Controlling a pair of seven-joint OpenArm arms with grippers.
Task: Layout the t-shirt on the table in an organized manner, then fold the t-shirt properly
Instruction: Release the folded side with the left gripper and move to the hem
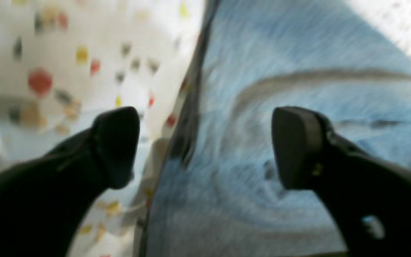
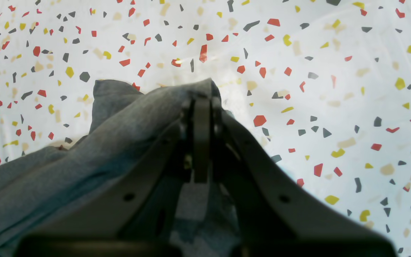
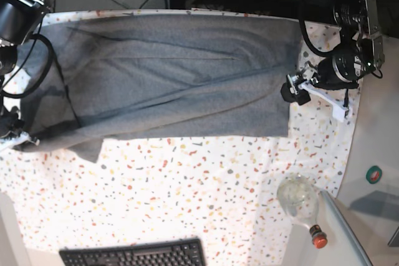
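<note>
- The t-shirt (image 3: 174, 85) lies spread wide across the far half of the table (image 3: 187, 191), stretched from the left edge almost to the right edge, with long creases running through it.
- Layout looks mostly done, I'd say; the near-left corner of the cloth droops into a point and wants smoothing. No fold is visible yet, so the whole folding part is left.
- Left gripper (image 1: 205, 146) has its jaws spread wide with nothing between them, hanging just over the shirt's edge at the right side of the table; the wrist view is blurred, cloth on one side and speckled table on the other.
- Right gripper (image 2: 202, 103) is pinched tight on a bunched bit of the shirt at the left edge of the table, the fabric trailing away from its closed tips.
- A bottle (image 3: 302, 204) and a keyboard (image 3: 134, 253) sit at the near edge, well apart from the shirt.
</note>
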